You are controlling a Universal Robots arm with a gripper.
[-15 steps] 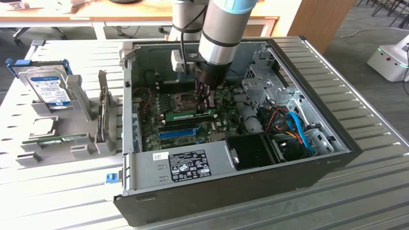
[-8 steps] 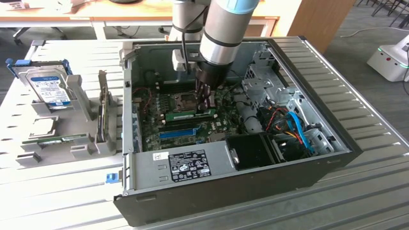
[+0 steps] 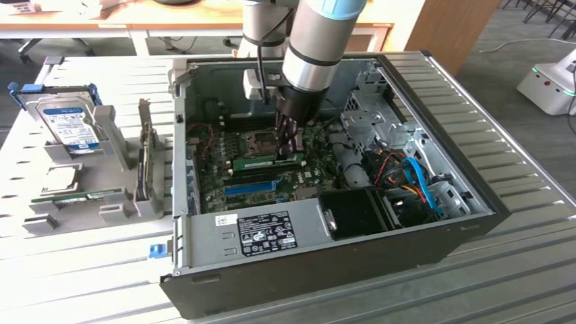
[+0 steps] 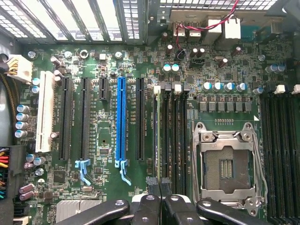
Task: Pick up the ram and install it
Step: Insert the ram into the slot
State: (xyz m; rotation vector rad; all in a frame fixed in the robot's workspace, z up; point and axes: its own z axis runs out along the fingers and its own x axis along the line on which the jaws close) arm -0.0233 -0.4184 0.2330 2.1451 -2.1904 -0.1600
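The ram is a thin green stick standing edge-up in a memory slot on the motherboard inside the open PC case. In the wrist view the ram is a narrow pale-green line beside the CPU socket. My gripper reaches straight down into the case at the ram's end on the exterior view's right. Its black fingertips sit close together on either side of the stick's edge, so the gripper is shut on it.
On the rack to the exterior view's left lie a second green stick and a silver hard drive. A blue expansion slot, a black fan shroud and loose cables crowd the case around the slots.
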